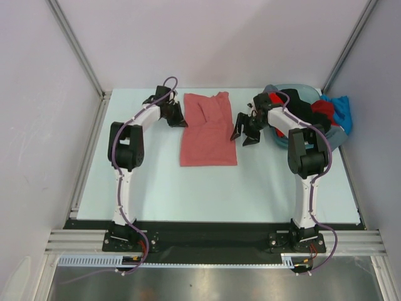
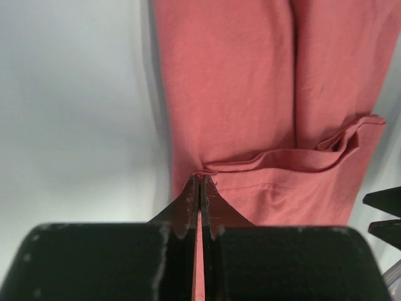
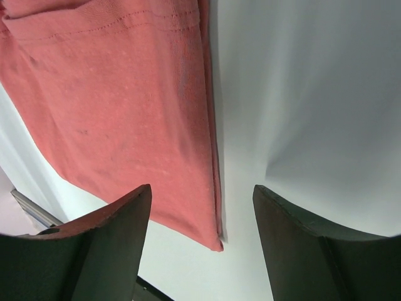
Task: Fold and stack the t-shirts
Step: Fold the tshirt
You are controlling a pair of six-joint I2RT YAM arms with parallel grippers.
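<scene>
The salmon-red t-shirt (image 1: 207,132) lies flat, left of the basin (image 1: 299,87) (other shirts (image 1: 326,110) heaped there). The left gripper (image 2: 199,183) pinches its edge away from the basin; the right gripper (image 1: 244,138) hangs spread on the basin side. I reckon a one-sided pull could drag it askew.

Bright, diffuse overhead light; the pale tabletop (image 1: 263,188) carries only faint, soft-edged shadows. Wrist views: near fingers (image 3: 94,251) dark and out of focus; salmon-red t-shirt (image 2: 250,94) slightly blurred in the left view.
</scene>
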